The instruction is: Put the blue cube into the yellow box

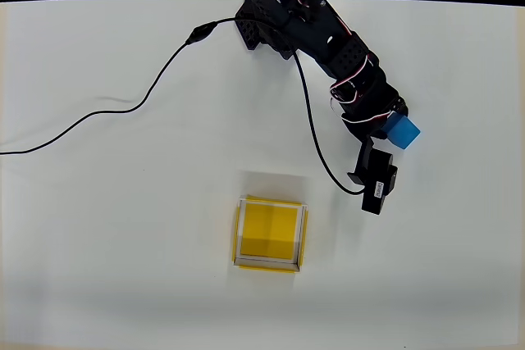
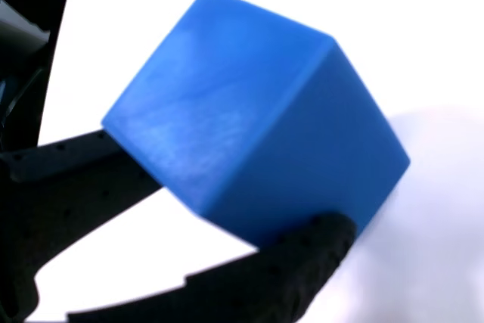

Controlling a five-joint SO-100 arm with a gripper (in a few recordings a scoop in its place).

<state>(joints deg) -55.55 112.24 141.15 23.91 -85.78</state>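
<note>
The blue cube [image 1: 403, 130] sits between my black gripper's fingers [image 1: 390, 119] at the right of the overhead view, up and to the right of the yellow box [image 1: 270, 234]. In the wrist view the cube [image 2: 249, 126] is tilted and very close, and my gripper [image 2: 219, 191] is shut on it: one finger [image 2: 76, 164] presses its left edge and the other [image 2: 318, 243] its lower side. The box, a shallow tray with a yellow floor and pale walls, lies empty near the table's front middle, well apart from the cube.
The black arm [image 1: 312, 30] reaches in from the top of the white table [image 1: 123, 243]. A black cable [image 1: 123, 108] trails left across the table, and another [image 1: 316, 133] loops down to the wrist camera block [image 1: 379, 179].
</note>
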